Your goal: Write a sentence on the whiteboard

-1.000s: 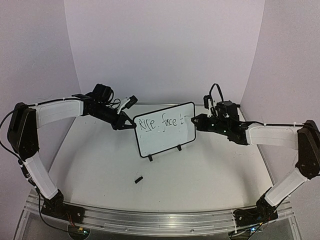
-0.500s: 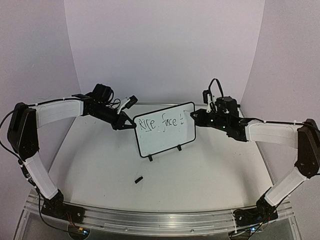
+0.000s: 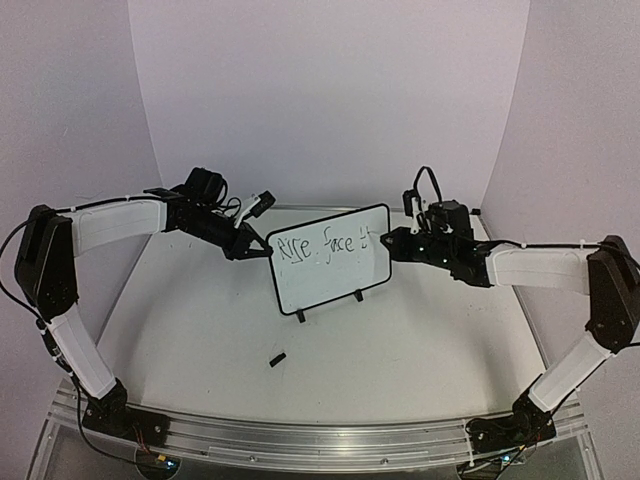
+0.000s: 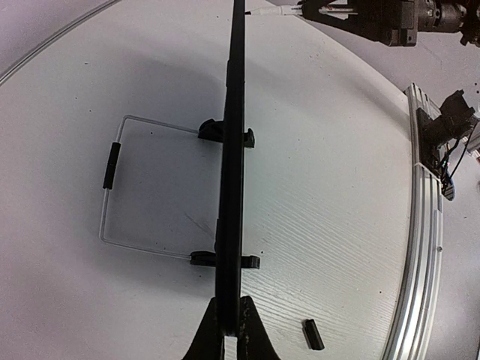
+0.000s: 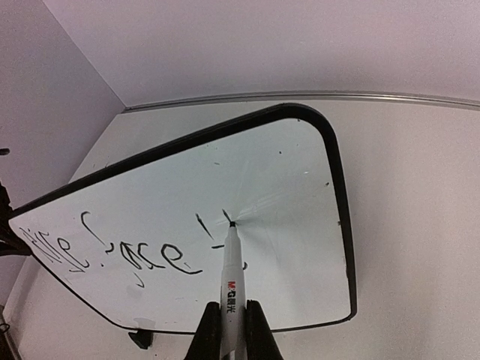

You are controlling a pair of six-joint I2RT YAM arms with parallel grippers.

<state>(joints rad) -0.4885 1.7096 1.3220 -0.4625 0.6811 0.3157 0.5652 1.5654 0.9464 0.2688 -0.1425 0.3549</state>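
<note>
The worktop point(image 3: 200, 330) is carrying the whiteboard point(image 3: 335, 280), which is standing upright on its feet near the middle. Your left jaws are clamping the board's left edge, pressed tight on the frame. Your right jaws are pinching a marker point(image 5: 232, 274) by its barrel, and its tip is touching the white surface just right of "face". The sentence point(image 3: 322, 245) is reading "Rise face" plus two short strokes, all along the top. A small black cap point(image 3: 277, 358) is lying in front of the board.
</note>
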